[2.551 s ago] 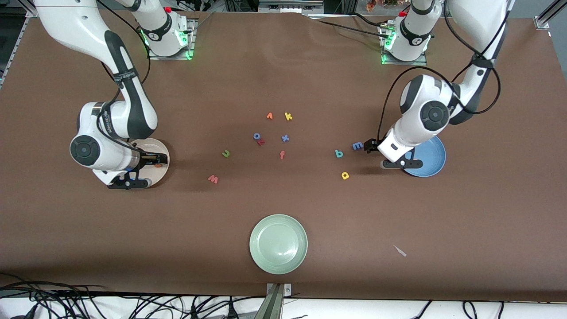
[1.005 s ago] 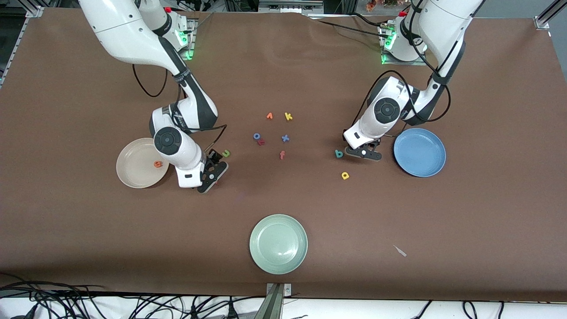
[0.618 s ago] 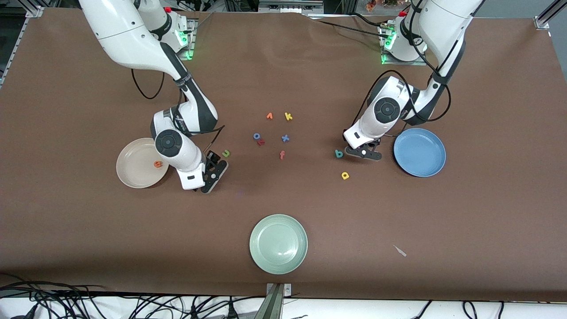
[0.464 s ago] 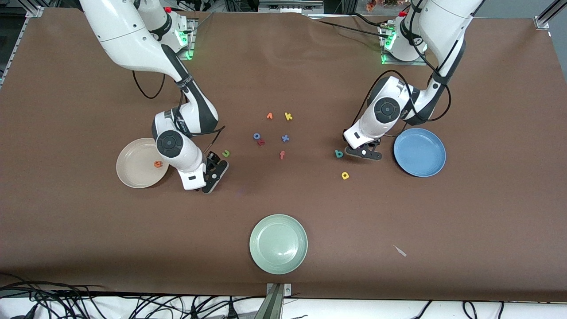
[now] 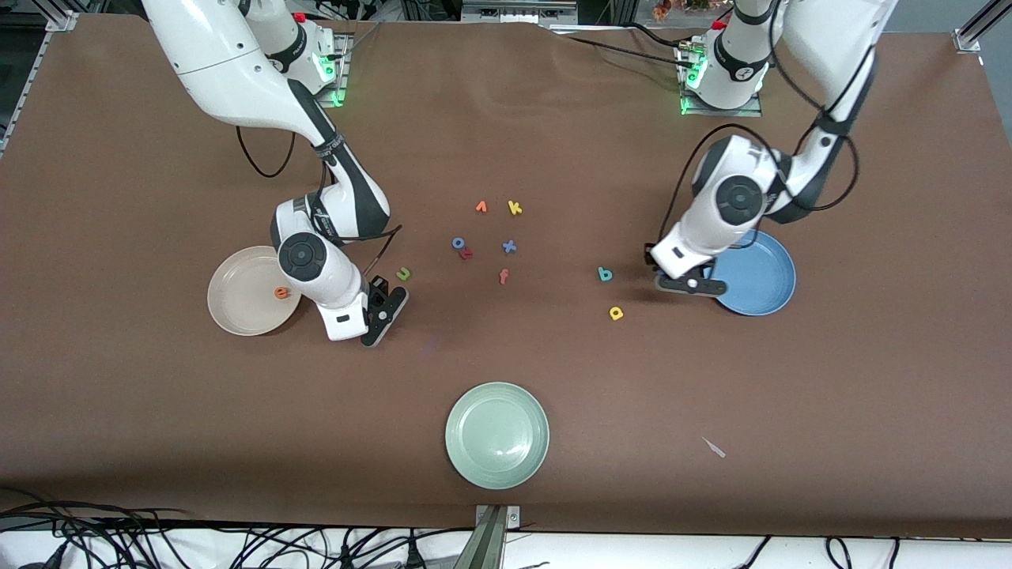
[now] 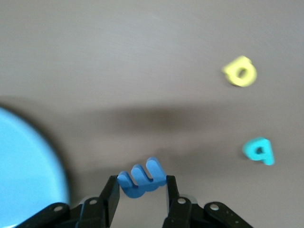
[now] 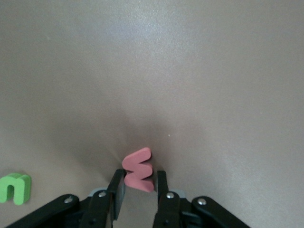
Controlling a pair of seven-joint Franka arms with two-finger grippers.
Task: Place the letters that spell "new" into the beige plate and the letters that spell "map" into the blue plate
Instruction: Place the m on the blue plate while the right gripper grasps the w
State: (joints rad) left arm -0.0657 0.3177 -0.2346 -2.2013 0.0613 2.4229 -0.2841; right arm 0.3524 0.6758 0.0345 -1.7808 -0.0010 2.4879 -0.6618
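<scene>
The pinkish-red foam "w" (image 7: 139, 175) sits between the fingers of the right gripper (image 7: 138, 187), which press on it from both sides down at the brown table (image 5: 506, 379), a little nearer the front camera than the small green foam "n" (image 5: 403, 274). The tiny orange foam "e" (image 5: 281, 293) already lies in the round cream-beige plate (image 5: 237, 312), just beside this gripper toward the right arm's end of the table.

The blue foam "m" (image 6: 141, 178) is clamped between the fingers of the left gripper (image 6: 141, 190), lifted off the table and hanging over the bare cloth just beside the rim of the round mid-blue plate (image 5: 763, 276). The teal round-bowled foam letter (image 5: 605, 274) and the yellow round-bowled foam letter (image 5: 616, 314) lie on the table near that gripper, toward the middle, the yellow one nearer the front camera.

In the middle of the table lies a loose cluster: a yellow foam "k" (image 5: 515, 208), a small orange letter (image 5: 481, 207) beside it, a blue "x" (image 5: 509, 246), a blue "o" (image 5: 458, 243) touching a small red letter (image 5: 466, 254), and an orange-red "f" (image 5: 503, 276). A pale green round plate (image 5: 496, 435) rests well apart from them, close to the front camera.
</scene>
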